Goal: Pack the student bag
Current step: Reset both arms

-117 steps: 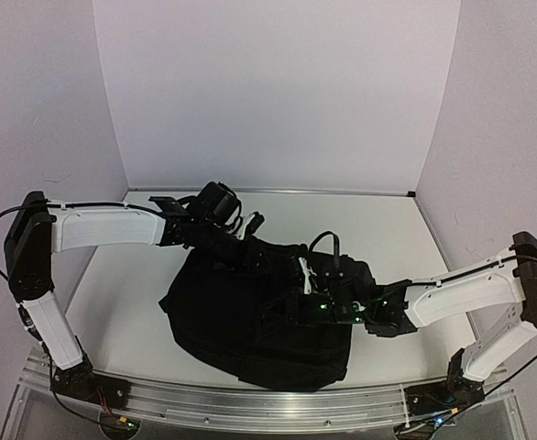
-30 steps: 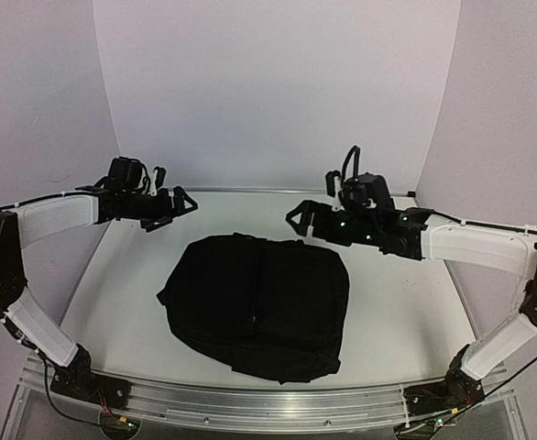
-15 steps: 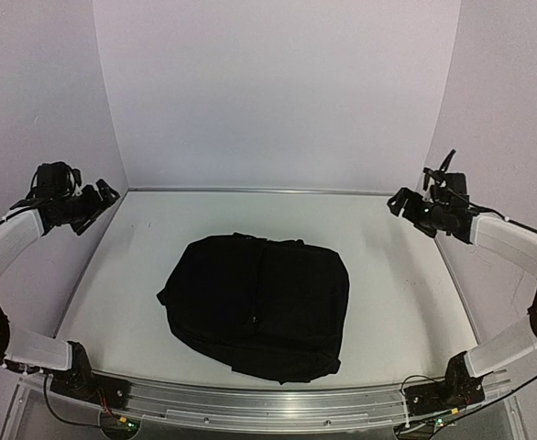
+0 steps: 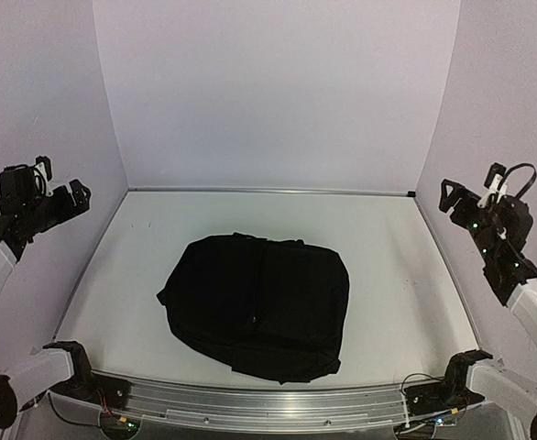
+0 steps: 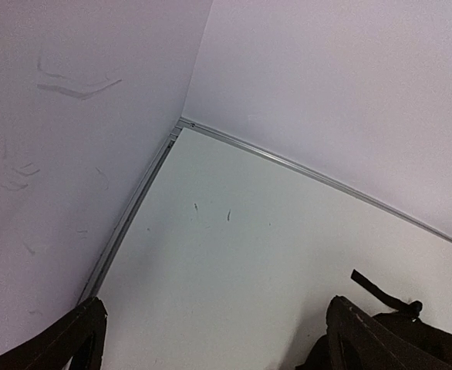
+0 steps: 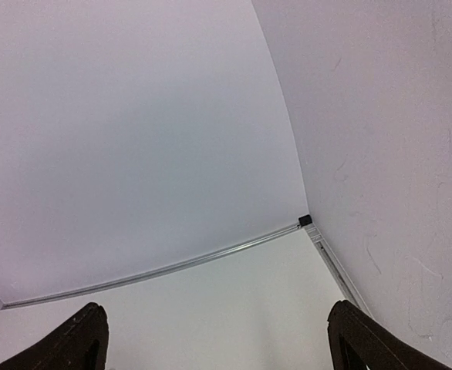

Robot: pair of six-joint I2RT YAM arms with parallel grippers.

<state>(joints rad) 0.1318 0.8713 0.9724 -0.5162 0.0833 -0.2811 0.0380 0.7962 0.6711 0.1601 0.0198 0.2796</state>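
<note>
The student bag (image 4: 259,307), a large black backpack, lies flat and zipped in the middle of the white table. My left gripper (image 4: 70,200) hangs high by the left wall, open and holding nothing, well away from the bag. My right gripper (image 4: 454,202) is raised by the right wall, also open and holding nothing. In the left wrist view the left gripper (image 5: 218,351) frames bare table, with a corner of the bag (image 5: 430,339) and its top loop (image 5: 374,285) at the lower right. In the right wrist view the right gripper (image 6: 218,347) faces only the table's back right corner.
White walls close in the table (image 4: 388,275) at the back and on both sides, with a metal strip (image 4: 268,191) along the back edge. An aluminium rail (image 4: 250,403) carrying both arm bases runs along the near edge.
Both arms have drawn back and outward from above the bag to the side walls, their grippers opening wide. The bag has stayed where it was.
</note>
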